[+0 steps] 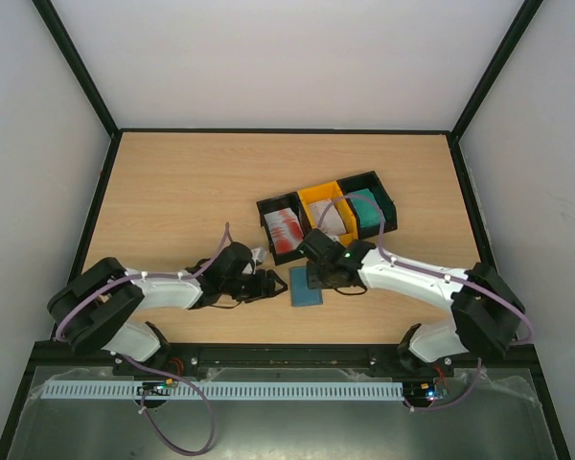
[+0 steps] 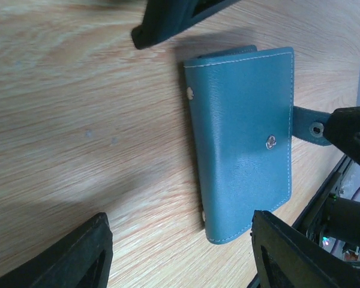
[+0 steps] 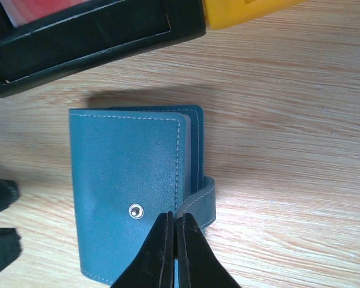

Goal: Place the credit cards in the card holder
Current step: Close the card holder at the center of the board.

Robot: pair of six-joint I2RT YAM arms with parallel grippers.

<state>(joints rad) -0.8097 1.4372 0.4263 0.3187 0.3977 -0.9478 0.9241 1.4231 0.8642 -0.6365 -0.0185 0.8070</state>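
Left tool (image 2: pixel 180 219) spread, right tool (image 3: pixel 174 219) pressed together on clasp tab (image 3: pixel 202 201) of card holder (image 3: pixel 123 174) (tab end hidden).

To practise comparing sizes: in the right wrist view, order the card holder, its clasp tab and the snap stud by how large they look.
1. card holder
2. clasp tab, partly hidden behind the right gripper
3. snap stud
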